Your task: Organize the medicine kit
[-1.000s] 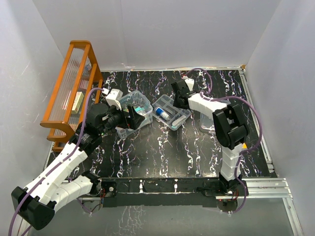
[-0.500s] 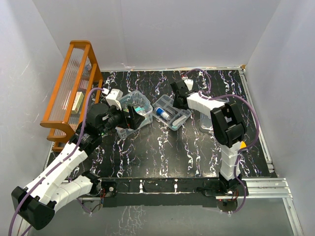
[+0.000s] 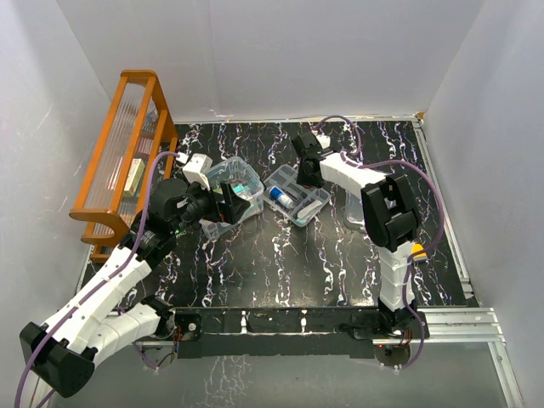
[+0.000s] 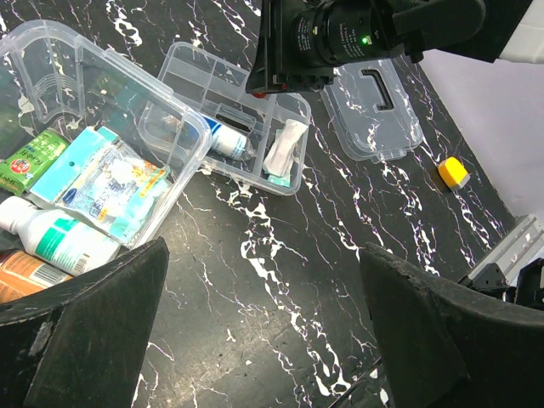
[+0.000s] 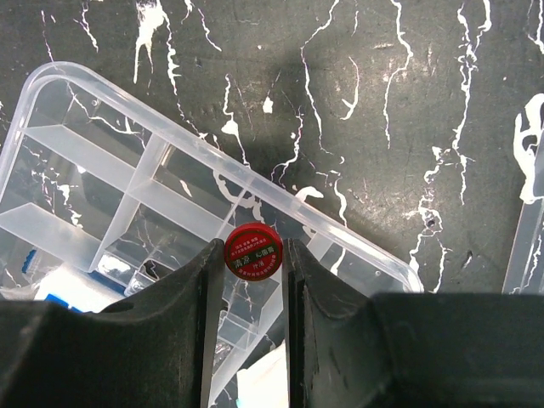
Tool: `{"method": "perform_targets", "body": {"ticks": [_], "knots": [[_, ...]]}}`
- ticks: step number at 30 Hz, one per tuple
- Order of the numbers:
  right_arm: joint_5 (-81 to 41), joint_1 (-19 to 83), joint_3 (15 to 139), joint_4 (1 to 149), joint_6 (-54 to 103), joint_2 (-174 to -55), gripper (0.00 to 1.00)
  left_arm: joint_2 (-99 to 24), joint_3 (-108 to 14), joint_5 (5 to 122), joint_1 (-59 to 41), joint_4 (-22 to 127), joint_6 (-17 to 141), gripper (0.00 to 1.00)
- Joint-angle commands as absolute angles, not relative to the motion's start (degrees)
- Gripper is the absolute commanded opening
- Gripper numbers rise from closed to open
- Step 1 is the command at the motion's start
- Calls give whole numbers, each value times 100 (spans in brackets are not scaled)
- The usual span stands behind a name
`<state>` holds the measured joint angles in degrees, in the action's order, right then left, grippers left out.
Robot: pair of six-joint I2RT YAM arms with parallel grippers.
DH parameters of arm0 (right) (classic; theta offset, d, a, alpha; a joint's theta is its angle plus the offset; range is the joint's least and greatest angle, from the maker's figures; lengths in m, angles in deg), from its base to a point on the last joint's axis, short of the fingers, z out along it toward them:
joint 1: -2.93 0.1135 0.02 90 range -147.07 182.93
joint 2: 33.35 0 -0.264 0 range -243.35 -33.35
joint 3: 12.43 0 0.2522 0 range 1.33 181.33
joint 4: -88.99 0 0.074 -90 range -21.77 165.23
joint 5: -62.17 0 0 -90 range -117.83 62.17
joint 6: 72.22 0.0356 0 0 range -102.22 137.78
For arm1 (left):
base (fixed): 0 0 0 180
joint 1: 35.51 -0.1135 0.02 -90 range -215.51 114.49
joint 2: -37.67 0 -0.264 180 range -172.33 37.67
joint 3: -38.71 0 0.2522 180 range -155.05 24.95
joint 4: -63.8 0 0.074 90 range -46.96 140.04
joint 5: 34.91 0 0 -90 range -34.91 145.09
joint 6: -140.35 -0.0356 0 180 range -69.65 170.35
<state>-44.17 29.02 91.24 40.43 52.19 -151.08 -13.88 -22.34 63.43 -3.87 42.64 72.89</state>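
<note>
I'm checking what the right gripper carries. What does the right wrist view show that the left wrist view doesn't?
Right wrist only: a small red round tin pinched in the right gripper, above the divided tray. Left wrist only: the clear box holding a white bottle, the clear lid with its dark handle, a small yellow block. Both: that tray on the black marbled table.

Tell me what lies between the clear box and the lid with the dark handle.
The divided tray lies between the clear box and the lid, seen best in the left wrist view.
</note>
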Motion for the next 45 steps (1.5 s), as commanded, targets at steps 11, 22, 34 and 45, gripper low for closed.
{"method": "perform_targets", "body": {"ticks": [11,22,34,45], "knots": [[-4752,2876,9211,3922,5283,-15027,29,-1339,-2438,6361,-366,4294,7241,94],[-5028,2872,8971,4160,5442,-14848,29,-1311,-2377,6353,-370,4279,7241,94],[-5029,2865,8808,4463,5500,-14539,29,-1300,-2353,6344,-369,4258,7241,94],[-4951,2850,8808,4501,5532,-14797,29,-1286,-2339,6326,-368,4224,7241,94]]}}
